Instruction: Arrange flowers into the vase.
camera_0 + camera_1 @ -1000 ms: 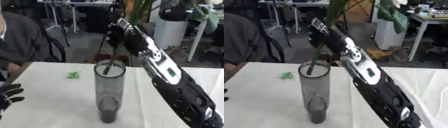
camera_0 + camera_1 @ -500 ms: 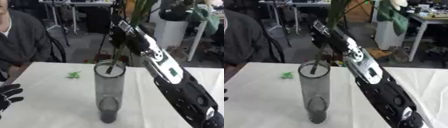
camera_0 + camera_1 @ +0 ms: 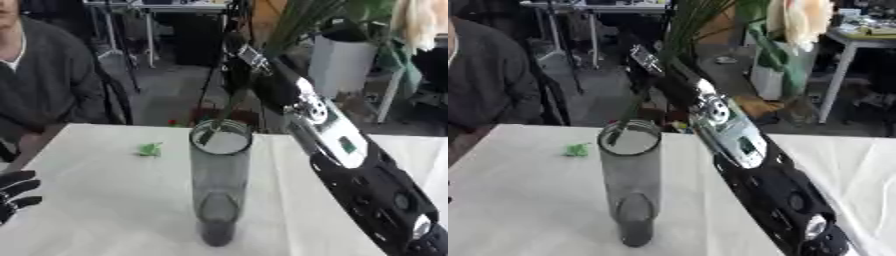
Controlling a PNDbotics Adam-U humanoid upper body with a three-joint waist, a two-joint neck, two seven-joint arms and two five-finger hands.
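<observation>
Flower stems (image 3: 677, 30) sit gripped in my right hand (image 3: 241, 67), held above the tall grey glass vase (image 3: 218, 180), their lower ends dipping into its mouth. My left hand (image 3: 12, 196) rests open at the lower left. I can read no writing.

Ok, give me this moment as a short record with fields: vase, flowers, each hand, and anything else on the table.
vase: tall dark see-through cylinder vase, upright on the white table
flowers: long green stems, lower ends at the vase mouth; a pale bloom shows above
right hand: right hand raised behind the vase, curled round the stems
left hand: left hand open at the lower left table edge, idle
other: small green scrap on the table left of the vase
</observation>
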